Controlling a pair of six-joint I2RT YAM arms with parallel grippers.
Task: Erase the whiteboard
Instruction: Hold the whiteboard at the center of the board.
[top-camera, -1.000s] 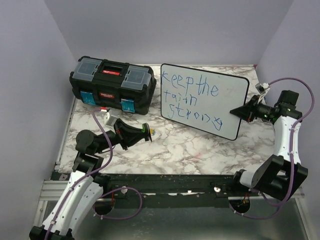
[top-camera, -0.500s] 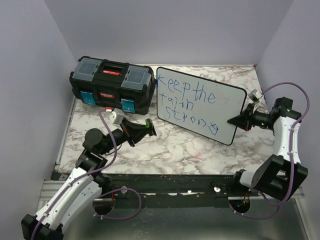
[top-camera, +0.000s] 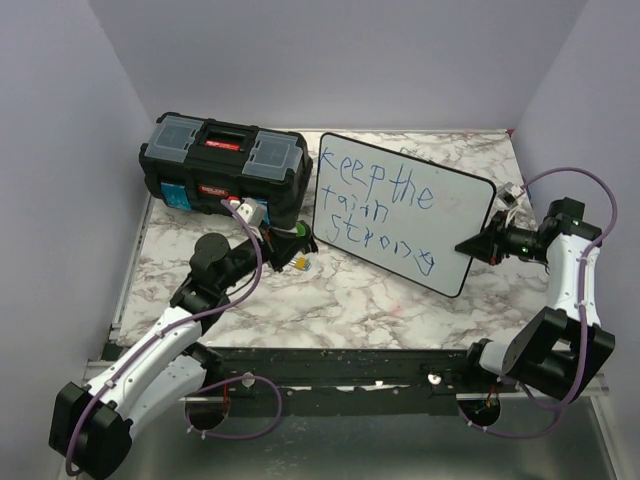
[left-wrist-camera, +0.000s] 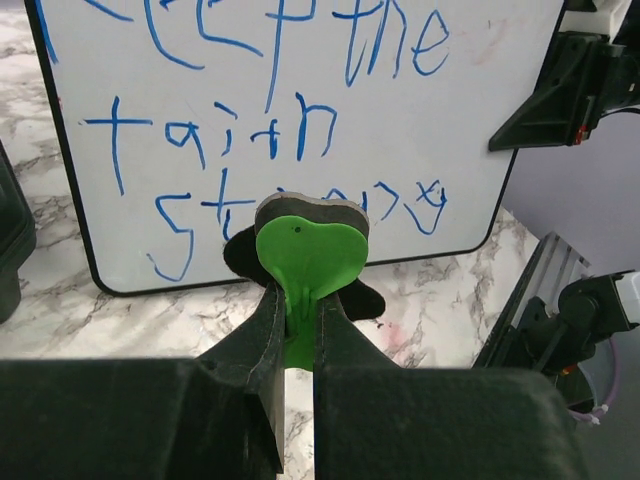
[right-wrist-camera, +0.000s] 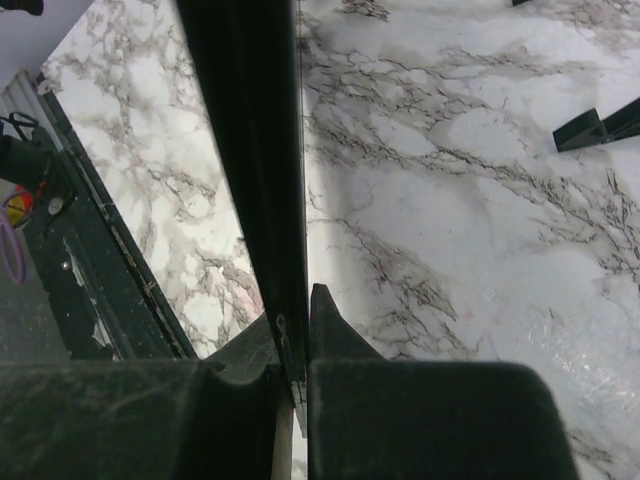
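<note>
The whiteboard stands tilted on the marble table, with blue lettering across its face. My right gripper is shut on the board's right rim, and the right wrist view shows the black edge clamped at the gripper. My left gripper is shut on an eraser with a green heart-shaped handle and a dark pad. The eraser sits just in front of the board's lower lettering, near the lower left corner. I cannot tell whether the pad touches the board.
A black toolbox with a red handle stands at the back left, close behind my left arm. A small coloured item lies on the table under the left gripper. Purple walls close in the table on three sides.
My left arm has swung forward and right, bringing the eraser up to the board's lower left part. The right gripper has kept its hold while the board shifted slightly.
</note>
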